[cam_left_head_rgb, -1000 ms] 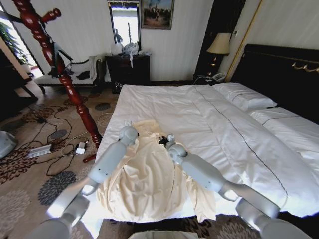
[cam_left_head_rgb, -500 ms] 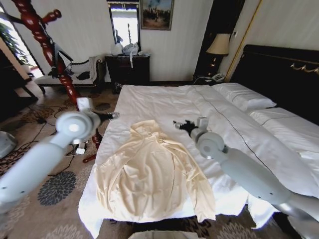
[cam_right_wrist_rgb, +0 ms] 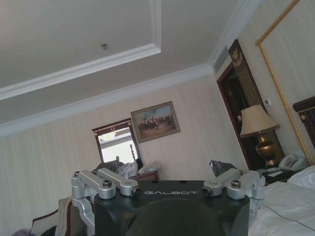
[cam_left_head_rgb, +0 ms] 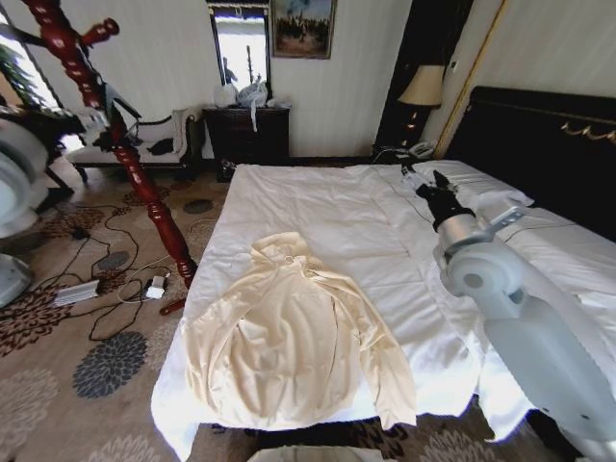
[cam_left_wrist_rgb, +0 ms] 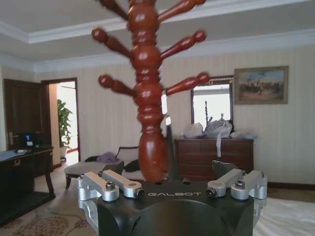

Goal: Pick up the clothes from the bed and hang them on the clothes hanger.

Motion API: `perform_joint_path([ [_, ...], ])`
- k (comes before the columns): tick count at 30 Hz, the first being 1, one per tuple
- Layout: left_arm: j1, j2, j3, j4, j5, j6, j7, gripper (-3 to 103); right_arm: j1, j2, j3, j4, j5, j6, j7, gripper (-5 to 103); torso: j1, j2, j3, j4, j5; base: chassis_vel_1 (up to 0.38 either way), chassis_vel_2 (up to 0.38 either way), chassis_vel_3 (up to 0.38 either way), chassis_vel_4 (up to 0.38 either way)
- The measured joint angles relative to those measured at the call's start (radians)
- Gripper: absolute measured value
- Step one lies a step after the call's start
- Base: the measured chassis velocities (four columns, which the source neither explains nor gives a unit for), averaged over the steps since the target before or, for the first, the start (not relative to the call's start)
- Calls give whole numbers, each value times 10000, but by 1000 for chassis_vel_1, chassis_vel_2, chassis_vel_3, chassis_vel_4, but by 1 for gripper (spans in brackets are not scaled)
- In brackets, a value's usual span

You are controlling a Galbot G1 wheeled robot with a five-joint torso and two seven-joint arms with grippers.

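— What do I have on the right side?

— My right arm comes in from about four o'clock in the head view, forearm angled up toward eleven o'clock, wrist raised. The right gripper [cam_left_head_rgb: 424, 183] points away from me. In the right wrist view the right gripper's [cam_right_wrist_rgb: 173, 184] finger linkages sit spread to either side of the black body, so I read it as open and holding nothing.

— And the left?

— The left arm is lifted at nine o'clock, only its rounded grey casing at the edge. The left gripper [cam_left_wrist_rgb: 173, 184] is level and facing forward, linkages likewise splayed apart, nothing between them.
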Motion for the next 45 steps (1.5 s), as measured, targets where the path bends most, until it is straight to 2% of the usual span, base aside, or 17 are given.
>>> perform_joint_path([
  [1,0,0,0,0,0,0,0,100,0,0,0,0,0,0,0,100,0,0,0,0,0,0,0,0,0],
  [2,-60,-255,292,912,455,-238,828,100,-131,94,53,-4,-151,0,-7,100,1,-1,1,7,-8,0,0,0,0],
  [5,-503,-964,839,2237,730,-622,1817,100,-246,267,67,-51,-269,-6,-8,100,4,-3,3,9,-11,0,0,0,0],
  [6,-503,-964,839,2237,730,-622,1817,100,-246,267,67,-51,-269,-6,-8,100,4,-3,3,9,-11,0,0,0,0],
  [7,-1098,-1526,1419,2960,918,-826,2166,100,-316,382,46,-144,-395,-27,-8,100,6,-4,4,3,-13,0,0,0,0],
  [9,-1575,-1910,1815,3365,1051,-883,2257,100,-334,450,-3,-224,-481,-52,-6,100,7,-4,4,-3,-7,0,0,0,0],
  [11,-2749,-2803,2604,4033,1261,-932,2353,100,-281,572,-138,-480,-615,-120,12,100,6,-4,4,-2,4,0,0,0,0],
  [12,-2749,-2803,2604,4033,1261,-932,2353,100,-281,572,-138,-480,-615,-120,12,100,6,-4,4,-2,4,0,0,0,0],
  [14,-3363,-3314,2939,4329,1336,-808,2266,100,-230,622,-188,-604,-637,-164,58,100,7,-4,4,-3,2,0,0,0,0],
  [16,-4184,-3892,3474,4781,1509,-151,1607,100,-262,652,-206,-710,-665,-250,157,100,7,-5,3,-1,4,0,0,0,0],
  [17,-4184,-3892,3474,4781,1509,-151,1607,100,-262,652,-206,-710,-665,-250,157,100,7,-5,3,-1,4,0,0,0,0],
  [21,-5037,-4296,3942,5530,1521,1144,407,100,-531,631,-43,-728,-720,-344,199,100,4,-4,3,3,0,0,0,0,0],
  [25,-5617,-4508,4256,6298,1496,1568,188,100,-700,634,23,-783,-854,-398,206,100,1,-3,1,8,-3,0,0,0,0],
  [37,-6107,-4735,4695,6936,1403,1989,128,100,-1083,828,127,-827,-1056,-575,399,100,0,-2,1,3,-1,0,0,0,0],
  [40,-6037,-4712,4699,7056,1028,2054,-18,103,-1187,784,252,-833,-1061,-611,447,100,2,-3,1,3,-3,0,0,0,0],
  [43,-5966,-4679,4672,7033,845,2056,-78,100,-1226,774,287,-816,-1060,-624,472,100,4,-3,2,0,-4,0,0,0,0],
  [45,-5878,-4606,4641,6888,577,2057,-193,90,-1287,760,304,-759,-1061,-656,512,100,3,-2,2,1,-3,0,0,0,0],
])
